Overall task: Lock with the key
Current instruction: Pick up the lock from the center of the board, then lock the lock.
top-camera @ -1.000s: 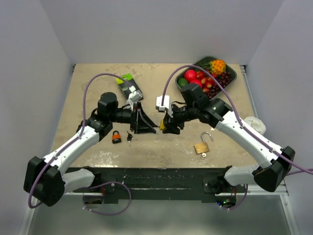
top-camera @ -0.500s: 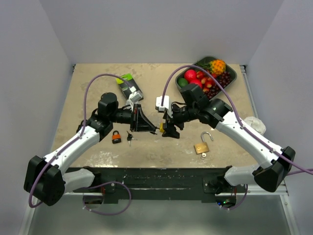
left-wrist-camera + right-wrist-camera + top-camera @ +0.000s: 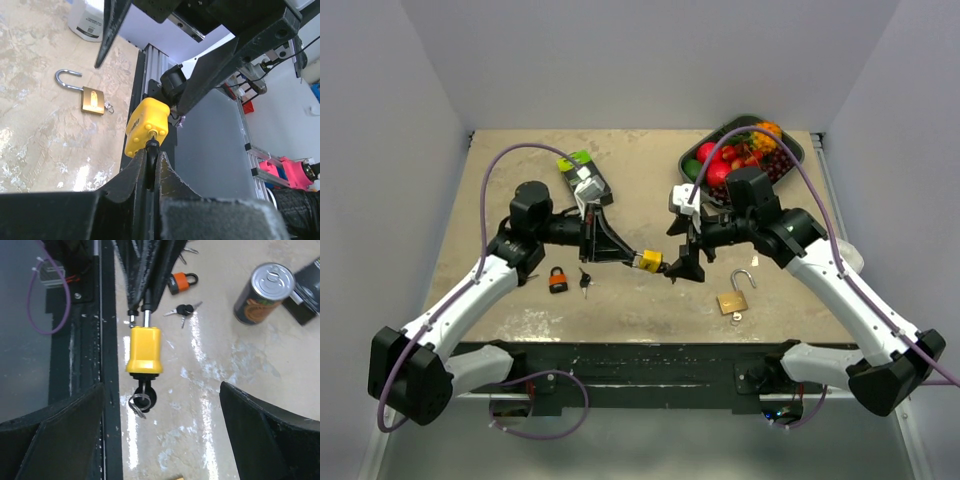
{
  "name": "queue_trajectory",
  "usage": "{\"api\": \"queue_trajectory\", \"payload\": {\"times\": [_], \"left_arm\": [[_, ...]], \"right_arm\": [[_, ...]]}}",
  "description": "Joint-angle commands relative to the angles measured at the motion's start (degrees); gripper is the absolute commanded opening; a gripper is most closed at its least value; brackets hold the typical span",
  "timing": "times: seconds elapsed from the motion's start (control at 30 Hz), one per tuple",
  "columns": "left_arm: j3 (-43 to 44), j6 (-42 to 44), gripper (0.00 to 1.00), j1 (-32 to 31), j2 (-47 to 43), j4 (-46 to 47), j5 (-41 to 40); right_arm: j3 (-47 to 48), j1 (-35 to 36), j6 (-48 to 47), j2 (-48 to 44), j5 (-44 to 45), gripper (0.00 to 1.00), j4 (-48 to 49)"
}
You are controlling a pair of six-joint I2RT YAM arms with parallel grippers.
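My left gripper [image 3: 632,257] is shut on the metal shackle of a yellow padlock [image 3: 648,261] and holds it above the table. In the left wrist view the gripper [image 3: 150,157] pinches the shackle just below the padlock's body [image 3: 146,125]. A black-headed key [image 3: 143,399] with a ring sticks in the padlock's [image 3: 144,350] keyhole. My right gripper [image 3: 678,252] is open wide, with its fingers apart on either side of the key and not touching it [image 3: 162,390].
An open brass padlock [image 3: 732,300] lies at the front right. An orange padlock [image 3: 558,279] and loose keys [image 3: 585,279] lie under the left arm. A can [image 3: 262,292], a green-black box [image 3: 582,172] and a fruit tray [image 3: 793,152] stand further back.
My right gripper has let go of the key and opened. The yellow padlock now shows clearly, hanging from my left gripper with the key in it.
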Motion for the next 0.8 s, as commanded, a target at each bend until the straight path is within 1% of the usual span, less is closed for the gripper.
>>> {"api": "queue_trajectory", "payload": {"times": [0.0,0.07,0.17,0.27,0.3,0.4,0.43,0.53,0.6,0.63,0.67,0.77], "left_arm": [[3.3,-1.8,0.00,0.2,-2.6,5.3,1.0],[3.3,-1.4,0.00,0.1,-2.8,5.8,0.8],[3.1,-1.5,0.00,0.1,-3.4,6.4,-0.4],[2.6,-2.4,0.00,0.1,-4.2,8.0,-1.3],[2.2,-2.9,0.00,0.1,-4.5,8.6,-1.6],[1.5,-3.8,0.00,0.1,-5.2,10.1,-2.6],[1.3,-3.8,0.00,0.1,-5.6,10.3,-2.8],[0.6,-4.1,0.00,0.1,-6.1,11.1,-3.8],[0.0,-5.0,0.00,0.0,-6.4,12.3,-4.5],[-0.1,-5.1,0.00,-0.1,-6.8,12.5,-4.8],[-0.5,-5.0,0.00,-0.2,-6.8,12.5,-5.5],[-0.8,-3.3,0.00,-0.4,-7.6,12.3,-7.2]], "right_arm": [[-1.2,0.3,-1.0,-0.9,-9.6,0.99,2.7],[-1.1,0.3,-1.0,-0.2,-12.0,0.98,2.9],[-1.2,1.3,0.2,0.5,-12.5,0.95,4.7],[-1.5,2.4,1.9,1.1,-11.9,0.86,6.8],[-1.7,2.7,2.6,1.4,-11.8,0.79,7.5],[-1.8,3.2,3.7,2.0,-11.7,0.69,8.4],[-1.9,3.2,3.9,2.1,-11.6,0.63,8.6],[-1.8,3.2,4.2,2.1,-11.4,0.51,9.1],[-1.6,3.2,4.8,2.3,-11.6,0.47,9.4],[-1.5,3.2,5.0,2.4,-11.9,0.43,9.6],[-1.5,3.3,5.2,2.3,-12.5,0.33,9.8],[-1.1,3.2,6.4,2.7,-14.2,0.18,10.4]]}}
